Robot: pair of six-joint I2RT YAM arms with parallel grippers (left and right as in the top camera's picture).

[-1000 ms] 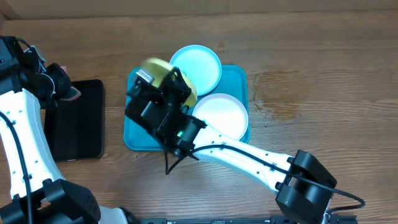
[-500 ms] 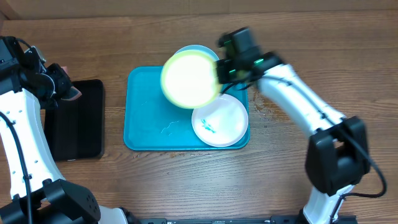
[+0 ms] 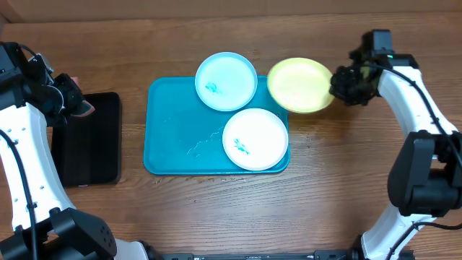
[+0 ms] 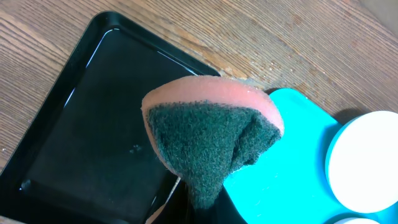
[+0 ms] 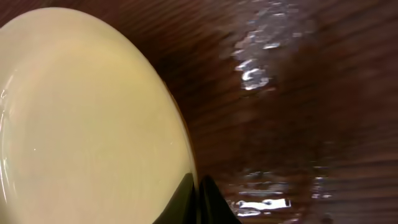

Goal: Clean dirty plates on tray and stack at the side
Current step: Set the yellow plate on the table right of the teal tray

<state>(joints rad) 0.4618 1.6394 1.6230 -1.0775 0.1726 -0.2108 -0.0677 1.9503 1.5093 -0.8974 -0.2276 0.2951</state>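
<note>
Clamped on the yellow plate's (image 3: 299, 85) rim, the right end effector (image 3: 345, 85) holds it over the tabletop (image 3: 346, 159) right of the tray (image 3: 170, 144), likely to start the stack; the left end effector (image 3: 76, 101) pinches a sponge (image 4: 211, 137), ready for the smeared blue plate (image 3: 226, 81) and white plate (image 3: 255, 139) on the tray.

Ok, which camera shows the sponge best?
The left wrist view: the sponge fills the middle, pink top and green scrub side clear. Overhead shows only a pink sliver beside the black tray; the right wrist view shows none.
</note>
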